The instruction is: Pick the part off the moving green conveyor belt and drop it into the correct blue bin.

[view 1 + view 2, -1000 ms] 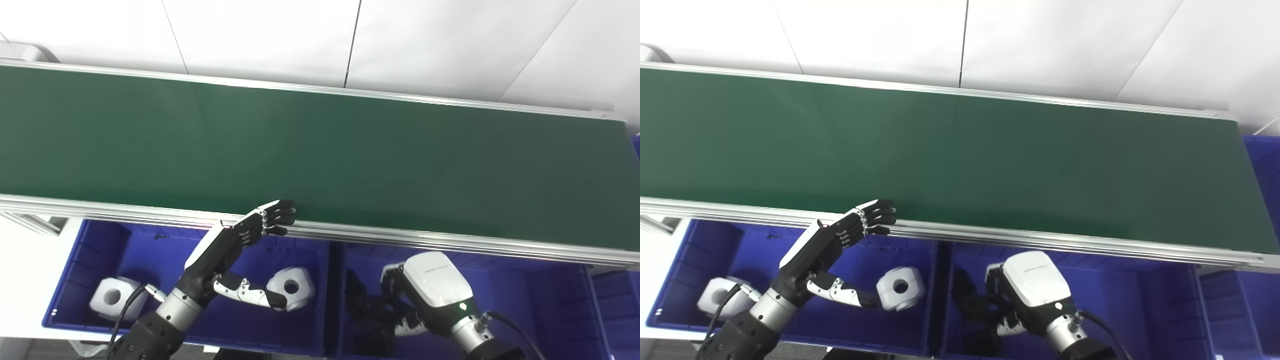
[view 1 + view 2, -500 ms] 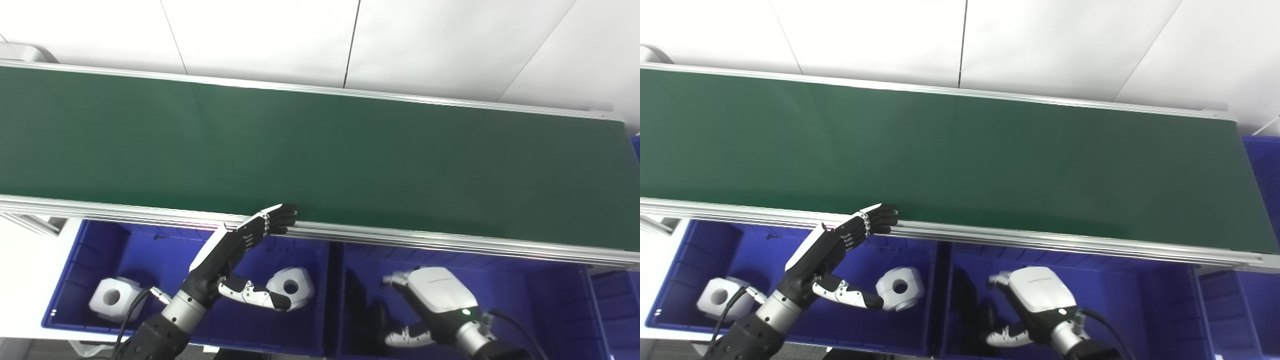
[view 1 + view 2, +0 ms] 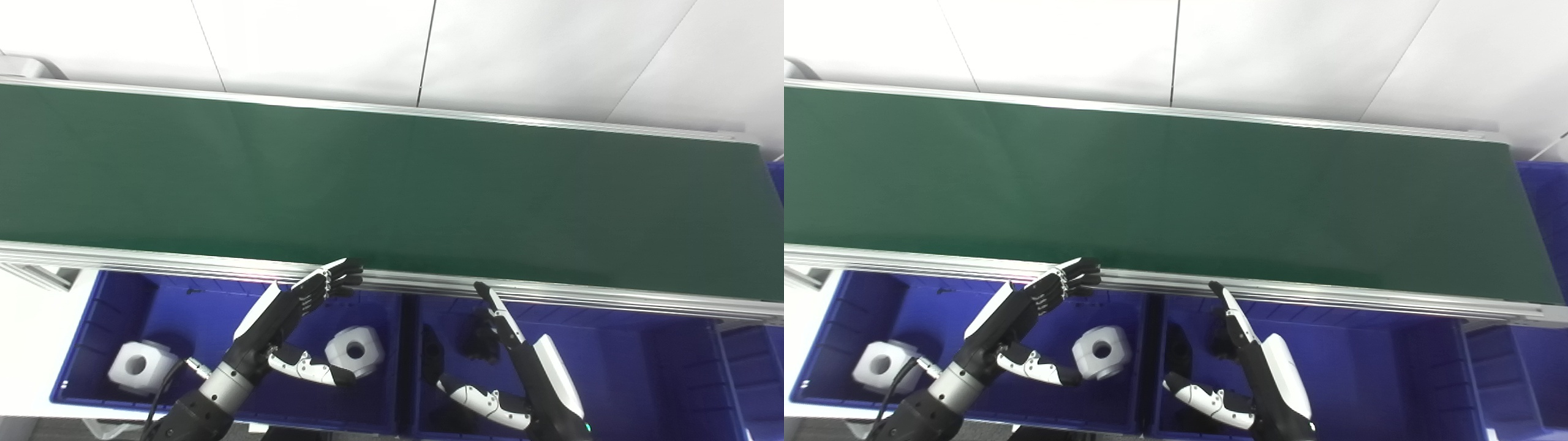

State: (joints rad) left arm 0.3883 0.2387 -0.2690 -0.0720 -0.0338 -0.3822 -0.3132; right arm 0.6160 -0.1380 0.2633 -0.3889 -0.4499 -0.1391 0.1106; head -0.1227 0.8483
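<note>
Green conveyor belt (image 3: 392, 184) carries no visible part; your left hand (image 3: 288, 309) and right hand (image 3: 520, 361), both spread empty above the blue bins (image 3: 202, 294), risk clipping the belt rail.

The right hand (image 3: 539, 380) partly hides a dark part (image 3: 481, 340).

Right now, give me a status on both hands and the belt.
Left hand open, right hand open, both over the blue bins. Green belt bare, no part showing. White parts sit in left bin.

Sorting workshop: conveyor belt (image 3: 392, 184), blue bins (image 3: 141, 306)
</note>
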